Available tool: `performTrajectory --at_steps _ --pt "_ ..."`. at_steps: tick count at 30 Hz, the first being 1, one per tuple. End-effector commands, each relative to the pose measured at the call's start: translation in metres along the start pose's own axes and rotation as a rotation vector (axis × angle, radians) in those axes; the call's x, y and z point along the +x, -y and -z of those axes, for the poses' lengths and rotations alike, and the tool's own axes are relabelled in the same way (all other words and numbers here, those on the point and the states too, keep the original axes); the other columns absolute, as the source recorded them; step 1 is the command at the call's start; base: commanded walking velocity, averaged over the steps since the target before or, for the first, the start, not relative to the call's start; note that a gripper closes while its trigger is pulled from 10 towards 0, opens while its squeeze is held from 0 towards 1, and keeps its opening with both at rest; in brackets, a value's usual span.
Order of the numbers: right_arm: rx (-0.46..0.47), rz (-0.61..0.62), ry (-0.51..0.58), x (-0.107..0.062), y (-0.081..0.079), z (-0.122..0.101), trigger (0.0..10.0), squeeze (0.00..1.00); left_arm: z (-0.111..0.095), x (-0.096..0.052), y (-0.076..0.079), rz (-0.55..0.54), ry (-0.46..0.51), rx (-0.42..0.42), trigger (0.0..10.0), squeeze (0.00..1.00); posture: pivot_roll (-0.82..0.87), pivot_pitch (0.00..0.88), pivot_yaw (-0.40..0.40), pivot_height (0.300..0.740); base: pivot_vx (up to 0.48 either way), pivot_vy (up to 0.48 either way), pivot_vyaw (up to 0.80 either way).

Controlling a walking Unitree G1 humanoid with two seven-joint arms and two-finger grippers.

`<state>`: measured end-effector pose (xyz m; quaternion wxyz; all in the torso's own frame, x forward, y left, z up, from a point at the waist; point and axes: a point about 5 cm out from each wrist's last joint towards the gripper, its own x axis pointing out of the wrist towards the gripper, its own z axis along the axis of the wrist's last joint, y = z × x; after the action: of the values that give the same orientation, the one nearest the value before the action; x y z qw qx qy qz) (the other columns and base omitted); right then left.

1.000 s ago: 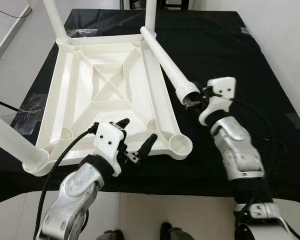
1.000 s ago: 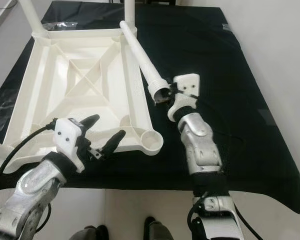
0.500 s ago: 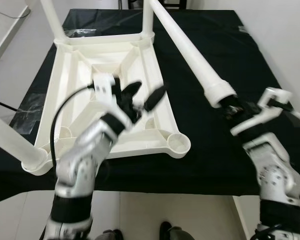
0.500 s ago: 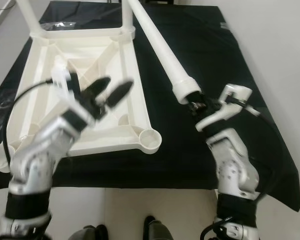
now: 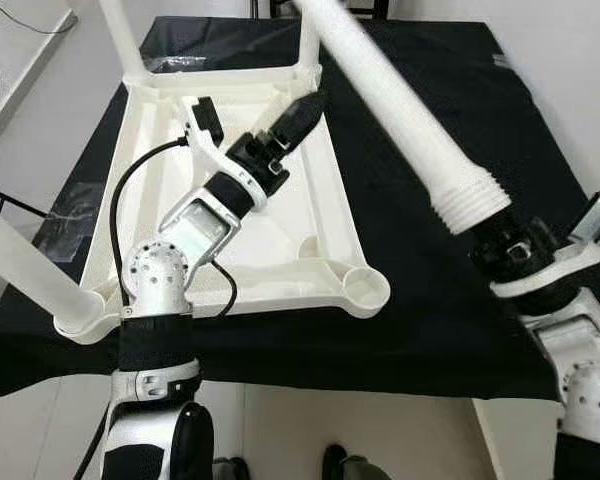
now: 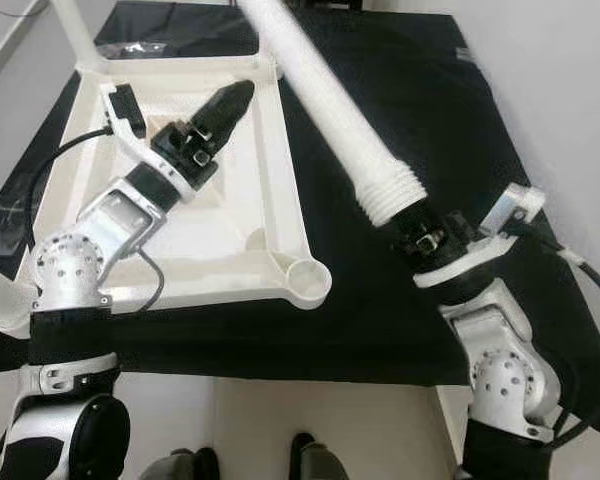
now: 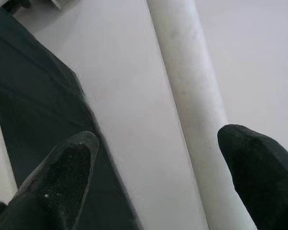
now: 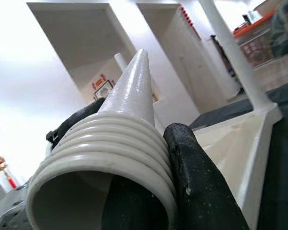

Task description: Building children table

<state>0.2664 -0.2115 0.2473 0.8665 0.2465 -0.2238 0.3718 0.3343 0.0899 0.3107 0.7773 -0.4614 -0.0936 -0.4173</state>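
Two black fingers of the right gripper (image 6: 425,238) are clamped on the threaded end of a loose white table leg (image 5: 400,105), and the right wrist view shows it plainly: ribbed screw end, one finger inside the hollow, the other pressed on the outside. The leg slants up and away from that grip, crossing above the far right corner of the upturned tabletop (image 5: 325,215).

Over to the left gripper (image 5: 292,122): it hangs above the tabletop's ribbed underside, near the slanting leg, fingers spread apart with nothing between them. In its wrist view the leg runs between the two fingertips (image 7: 67,165) without touching either, so I read this as a reach to steady the shaft.

Around the tabletop, a leg stands in the far left corner (image 5: 120,35), another in the far right corner (image 5: 308,35), and a third in the near left corner (image 5: 20,268). The near right corner socket (image 5: 361,287) gapes empty. So this looks like the last leg. Next call, I'd judge: swing the threaded end down over that open socket, line it up upright, then twist it home. That needs the tabletop kept steady.

Underneath the tabletop lies a black cloth (image 5: 450,80) over a work table, with pale floor around it. Clear plastic wrap (image 5: 65,215) sits just beside the tabletop's left edge.
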Motion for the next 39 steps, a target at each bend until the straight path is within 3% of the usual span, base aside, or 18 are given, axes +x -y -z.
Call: performTrajectory --at_steps 1,7,25,26,27,33,39 --pt "0.025 -0.103 -0.028 -0.001 -0.012 0.001 0.0 0.0 -0.01 0.003 0.027 0.24 0.012 -0.102 10.0 0.0 -0.02 0.198 -0.018 0.74 0.0 0.0 0.0" --pt "0.041 -0.233 -0.117 0.001 -0.027 0.009 0.0 0.0 -0.02 -0.002 0.041 0.369 0.022 -0.139 10.0 0.0 -0.02 0.198 -0.02 0.74 0.0 0.0 0.0" --pt "0.062 -0.326 -0.146 0.001 -0.034 0.005 0.0 0.0 -0.032 -0.007 0.043 0.356 0.028 -0.149 10.0 0.0 -0.02 0.205 -0.032 0.74 0.0 0.0 0.0" --pt "0.059 -0.333 -0.163 0.0 -0.035 0.007 0.0 0.0 -0.033 -0.008 0.043 0.364 0.042 -0.16 7.2 0.0 -0.02 0.205 -0.034 0.74 0.0 0.0 0.0" --pt "0.057 -0.336 -0.173 -0.001 -0.035 0.008 0.0 0.0 -0.033 -0.008 0.044 0.377 0.053 -0.171 0.0 0.0 -0.02 0.205 -0.035 0.74 0.0 0.0 0.0" --pt "0.039 -0.325 -0.194 0.001 -0.03 0.008 0.0 0.0 -0.031 -0.016 0.056 0.475 0.028 -0.177 0.0 0.0 -0.02 0.208 -0.047 0.74 0.0 0.0 0.0" --pt "0.036 -0.324 -0.199 0.002 -0.029 0.008 0.0 0.0 -0.029 -0.016 0.058 0.472 0.031 -0.192 0.0 0.0 -0.02 0.211 -0.052 0.74 0.0 0.0 0.0"
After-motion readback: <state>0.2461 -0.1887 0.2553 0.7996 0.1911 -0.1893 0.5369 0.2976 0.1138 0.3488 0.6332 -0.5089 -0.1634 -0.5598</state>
